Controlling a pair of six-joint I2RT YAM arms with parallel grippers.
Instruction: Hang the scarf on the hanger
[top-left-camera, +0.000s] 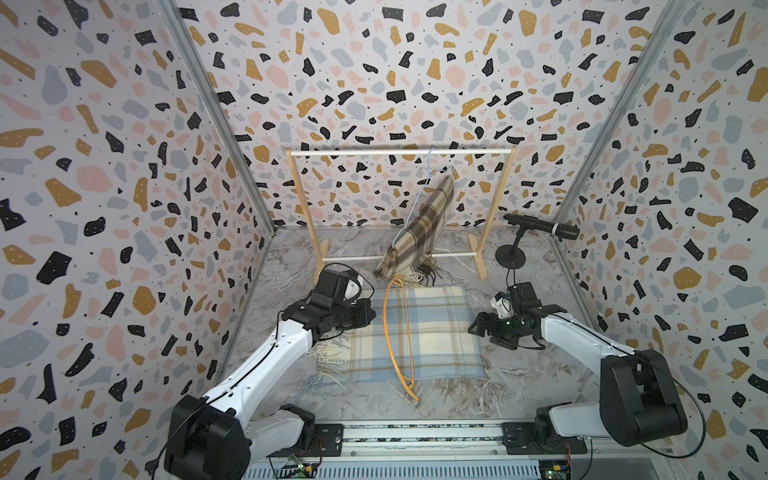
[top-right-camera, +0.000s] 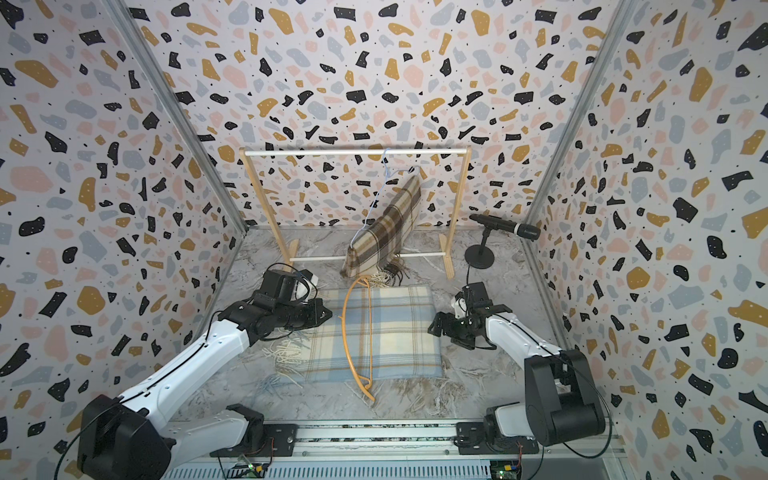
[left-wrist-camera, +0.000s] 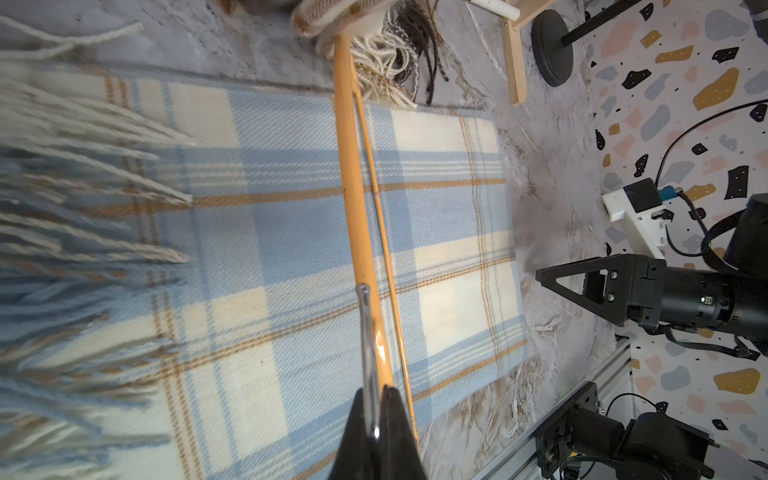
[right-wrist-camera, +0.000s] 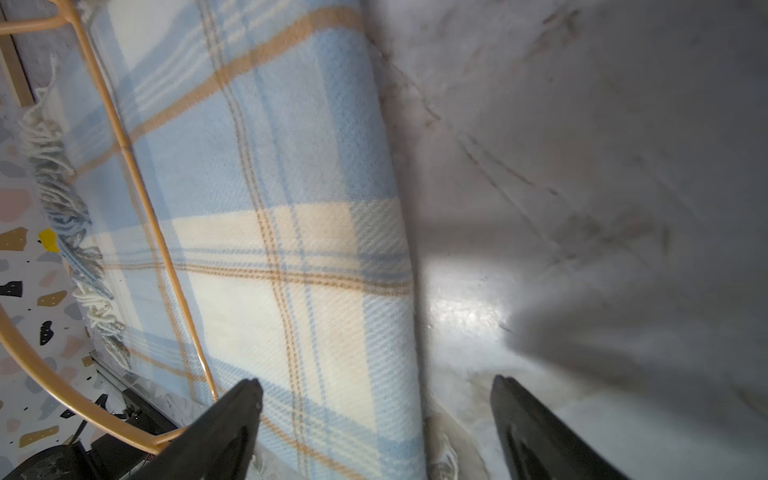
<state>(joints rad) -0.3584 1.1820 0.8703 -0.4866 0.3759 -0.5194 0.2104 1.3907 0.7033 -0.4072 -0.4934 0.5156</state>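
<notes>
Three terrazzo-patterned walls (top-left-camera: 374, 62) box in a grey marble-look tabletop (top-left-camera: 519, 374). At the back we see a wooden rack (top-left-camera: 399, 152); from its top bar hangs a pale wire hanger (top-left-camera: 417, 201), tilted steeply, carrying a brown plaid scarf (top-left-camera: 419, 224) whose fringe trails onto the table. In front of it lies the blue-and-cream plaid scarf (top-left-camera: 432, 332), folded flat in the middle of the table, fringe spilling off its left side. An orange hanger (left-wrist-camera: 353, 187) stands on edge across this scarf, its far end reaching the brown scarf's fringe. We find the left arm stretched in from the front rail, its wrist raised above the scarf's left far corner, and the left gripper (left-wrist-camera: 376, 395) pinched tight on the orange hanger's metal hook. Opposite, the right arm bends in low, and the right gripper (right-wrist-camera: 378, 382) is spread wide at the scarf's right edge, one finger over cloth, one over bare marble. A small microphone (top-left-camera: 540, 224) on a stand sits at the back right.
</notes>
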